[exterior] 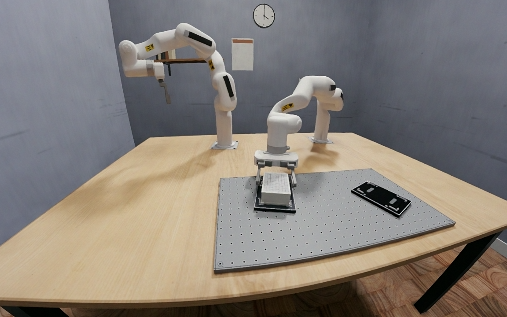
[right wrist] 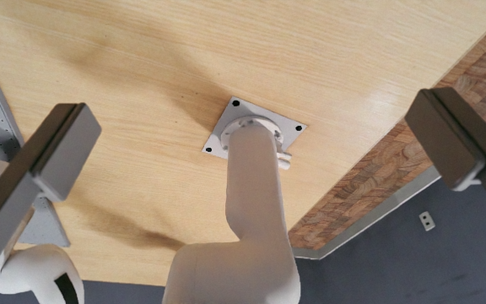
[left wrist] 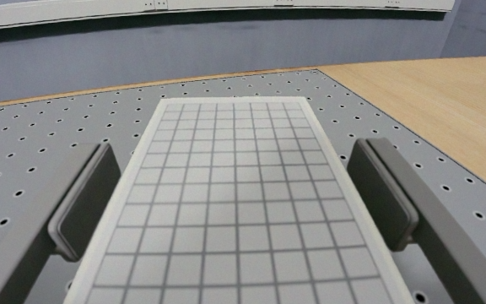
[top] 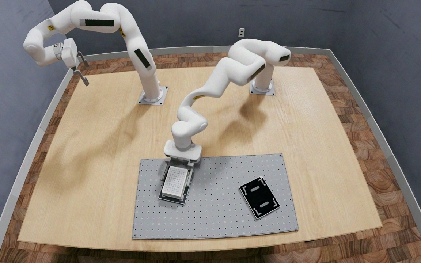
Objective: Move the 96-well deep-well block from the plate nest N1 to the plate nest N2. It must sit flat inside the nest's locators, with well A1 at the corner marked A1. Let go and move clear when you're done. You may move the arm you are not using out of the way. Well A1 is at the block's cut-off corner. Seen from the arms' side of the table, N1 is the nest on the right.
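The white deep-well block (top: 173,187) (exterior: 276,194) (left wrist: 236,236) sits in the black nest N1 (top: 172,199) (exterior: 275,210). I cannot make out its cut-off corner. My left gripper (top: 175,181) (exterior: 276,184) (left wrist: 234,194) is open, pointing down, with one finger beside each long side of the block. The left wrist view shows a gap between each pad and the block. Nest N2 (top: 259,197) (exterior: 381,199) is empty and turned at an angle, with a small white mark at its far corner in the top view. My right gripper (top: 86,73) (right wrist: 257,145) is open and empty, high at the far left.
Both nests stand on the grey perforated board (top: 218,209) (exterior: 326,220), on the wooden table (top: 316,130) (exterior: 160,220). The left arm (top: 216,78) reaches across the table to N1. The right arm (top: 133,32) is raised well away from the board.
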### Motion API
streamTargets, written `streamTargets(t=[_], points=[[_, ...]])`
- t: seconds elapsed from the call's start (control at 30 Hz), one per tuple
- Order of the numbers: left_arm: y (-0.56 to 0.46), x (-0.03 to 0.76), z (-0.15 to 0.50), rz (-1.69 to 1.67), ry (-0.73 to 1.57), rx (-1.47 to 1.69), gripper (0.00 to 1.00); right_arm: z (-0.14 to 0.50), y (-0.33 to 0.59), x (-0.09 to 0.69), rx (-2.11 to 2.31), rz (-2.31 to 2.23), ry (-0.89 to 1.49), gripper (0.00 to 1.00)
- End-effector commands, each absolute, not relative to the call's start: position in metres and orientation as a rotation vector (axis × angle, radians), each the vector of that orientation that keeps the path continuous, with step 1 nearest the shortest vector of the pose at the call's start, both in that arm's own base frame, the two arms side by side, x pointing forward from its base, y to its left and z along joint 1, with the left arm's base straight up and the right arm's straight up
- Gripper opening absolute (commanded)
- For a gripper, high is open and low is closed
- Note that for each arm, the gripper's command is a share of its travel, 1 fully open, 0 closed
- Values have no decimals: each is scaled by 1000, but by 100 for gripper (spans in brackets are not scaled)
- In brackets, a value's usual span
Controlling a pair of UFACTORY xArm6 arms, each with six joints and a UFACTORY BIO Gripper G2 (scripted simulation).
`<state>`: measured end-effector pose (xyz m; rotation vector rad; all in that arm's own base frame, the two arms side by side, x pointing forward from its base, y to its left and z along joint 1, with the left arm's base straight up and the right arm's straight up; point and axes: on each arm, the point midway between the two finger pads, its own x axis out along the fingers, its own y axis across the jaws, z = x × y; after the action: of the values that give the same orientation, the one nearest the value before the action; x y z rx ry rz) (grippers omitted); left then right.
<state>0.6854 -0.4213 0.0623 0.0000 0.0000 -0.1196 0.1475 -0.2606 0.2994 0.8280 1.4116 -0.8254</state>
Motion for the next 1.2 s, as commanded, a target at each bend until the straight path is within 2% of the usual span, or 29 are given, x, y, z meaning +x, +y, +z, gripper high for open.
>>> streamTargets(t=[0.0,1.17], points=[[-422,686,64,-120,-5,-3,37,300,-261,148,826,-826,1409,100],[-422,686,46,-120,-5,-3,37,300,-261,148,826,-826,1409,100]])
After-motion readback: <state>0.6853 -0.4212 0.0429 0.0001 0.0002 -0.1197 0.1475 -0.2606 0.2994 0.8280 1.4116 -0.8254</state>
